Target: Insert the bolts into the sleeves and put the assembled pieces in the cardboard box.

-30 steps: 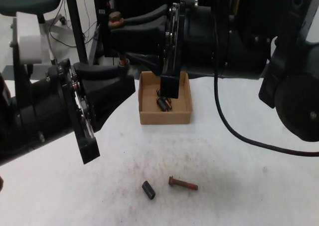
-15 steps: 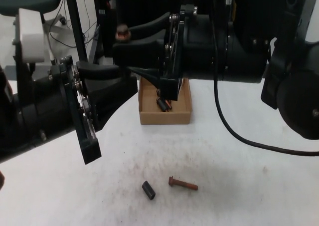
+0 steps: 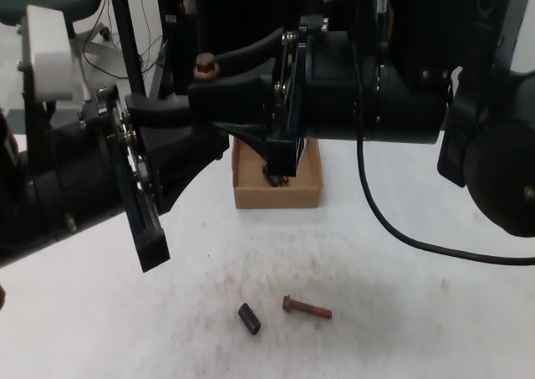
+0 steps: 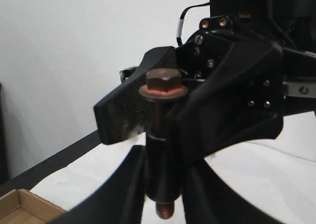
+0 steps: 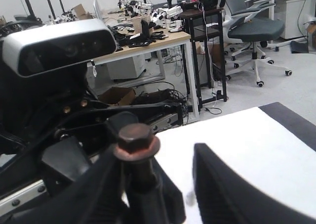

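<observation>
In the left wrist view, the left hand is clamping the sleeve upright between its fingers. The bolt is running down through it, head on top and threaded tip poking out below. A stretch of shank is showing between the head and the sleeve's top, so the bolt is probably not seated all the way. The right hand is flanking that bare shank, one finger on each side. If it is rubbing the shank as it backs off, it may lift or tilt the bolt in the sleeve.

In the right wrist view, the right hand's fingers are standing apart. The bolt head is leaning against one of them, and a strip of white is showing between the bolt and the other. That one-sided contact is the likeliest trouble: a sideways retreat would be dragging the head along and prying at the left hand's grip.

In the high view, both hands are meeting in the air well above the desk, off to one side of the cardboard box and not over it. A slip here would be sending the piece onto the desk, where it could roll or come apart. The two arms are also crowding each other, so a turn toward the box risks a knock. A loose sleeve and a loose bolt are lying near each other, not touching, on the near part of the desk.
</observation>
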